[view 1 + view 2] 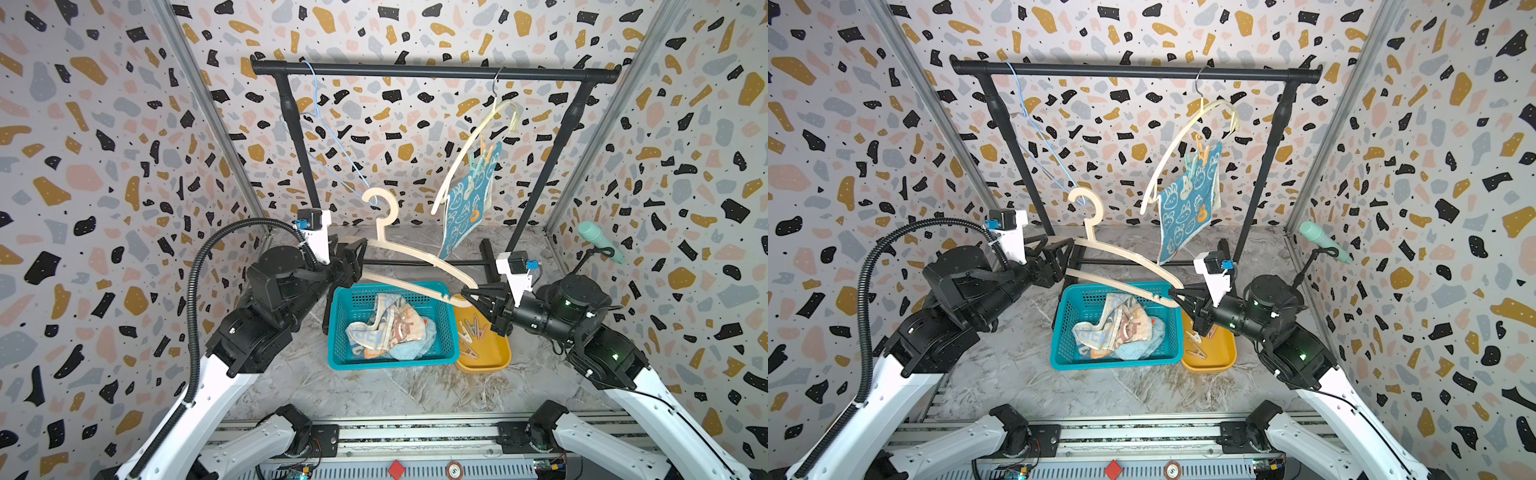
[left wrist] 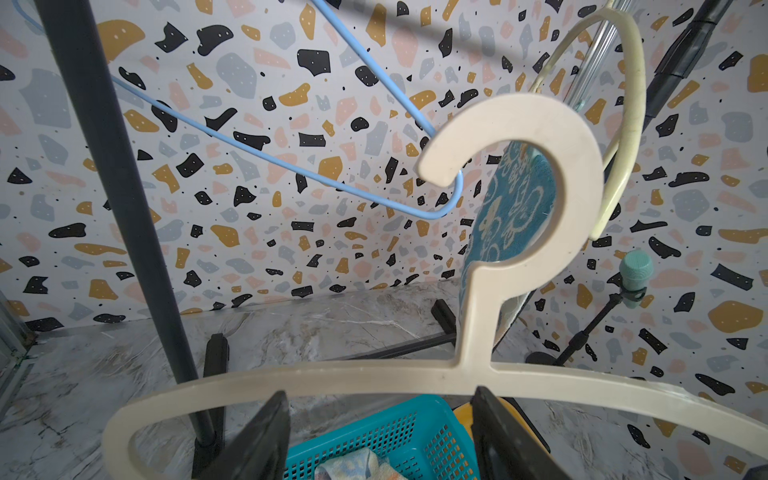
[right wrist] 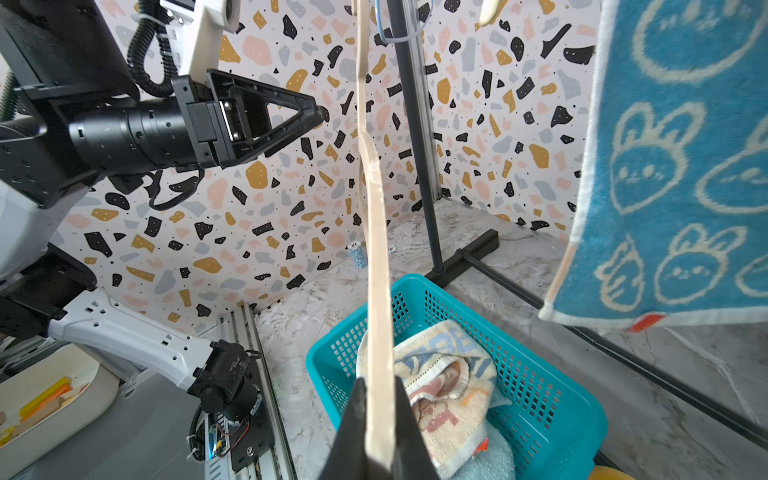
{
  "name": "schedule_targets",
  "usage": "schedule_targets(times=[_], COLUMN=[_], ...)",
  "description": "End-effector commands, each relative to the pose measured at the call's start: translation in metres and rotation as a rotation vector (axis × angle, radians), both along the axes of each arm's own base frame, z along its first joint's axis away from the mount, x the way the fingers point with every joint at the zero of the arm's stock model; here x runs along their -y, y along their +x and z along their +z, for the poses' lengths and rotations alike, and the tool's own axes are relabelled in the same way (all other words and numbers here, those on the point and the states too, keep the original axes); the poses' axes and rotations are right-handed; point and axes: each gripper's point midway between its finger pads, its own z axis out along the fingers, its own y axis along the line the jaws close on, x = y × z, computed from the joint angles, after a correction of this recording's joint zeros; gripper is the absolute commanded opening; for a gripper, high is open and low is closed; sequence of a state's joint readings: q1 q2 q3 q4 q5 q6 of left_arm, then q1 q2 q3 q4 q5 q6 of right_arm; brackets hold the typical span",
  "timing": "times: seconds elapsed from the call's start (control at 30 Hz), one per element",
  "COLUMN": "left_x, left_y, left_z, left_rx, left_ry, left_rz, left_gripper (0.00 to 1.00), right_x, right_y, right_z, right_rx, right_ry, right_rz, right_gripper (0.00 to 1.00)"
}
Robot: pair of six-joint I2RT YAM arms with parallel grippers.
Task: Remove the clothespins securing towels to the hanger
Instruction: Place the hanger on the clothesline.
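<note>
Right gripper clamps the cream plastic hanger — pastel plastic clothespins lie just below. Left gripper gapes open astride its bar.

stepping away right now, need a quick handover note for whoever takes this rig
Grippers: left gripper open at one end of the bare hanger, not gripping; right gripper shut on its other end, by the basket. Its hook looks caught on the blue wire hanger on the rail.
Done: striped towel and pale blue towel in the basket, loose clothespins in the yellow tray.
Left: rabbit towel hangs from the second hanger, pinned by peach and green clothespins; take those off.
</note>
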State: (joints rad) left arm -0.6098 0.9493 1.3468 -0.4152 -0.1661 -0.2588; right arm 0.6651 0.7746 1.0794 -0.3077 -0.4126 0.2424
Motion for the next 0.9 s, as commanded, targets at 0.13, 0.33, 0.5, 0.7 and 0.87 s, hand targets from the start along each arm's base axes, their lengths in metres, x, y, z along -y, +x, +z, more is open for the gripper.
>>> schedule_targets(times=[0.13,0.33,0.5,0.7,0.87], left_x=[-0.004,-0.005,-0.005,-0.005,-0.006], left_y=[-0.001,-0.003,-0.003,-0.003,-0.003], left_z=[0.012,0.013,0.014,0.014,0.013], left_rx=[0.043,0.045,0.05,0.05,0.05], left_ry=[-0.032,-0.038,-0.042,-0.041,-0.037], left_rz=[0.011,0.012,0.013,0.011,0.014], left_gripper=[0.69,0.69,0.69,0.69,0.69], right_x=[0.026,0.037,0.042,0.045,0.042], right_y=[-0.007,-0.009,-0.009,-0.002,0.006], right_z=[0.033,0.044,0.053,0.062,0.074], right_rx=[0.085,0.106,0.123,0.142,0.17], right_ry=[-0.023,-0.039,-0.033,-0.039,-0.033], right_rz=[-0.093,-0.136,-0.162,-0.199,-0.213], right_gripper=[0.0,0.0,0.0,0.0,0.0])
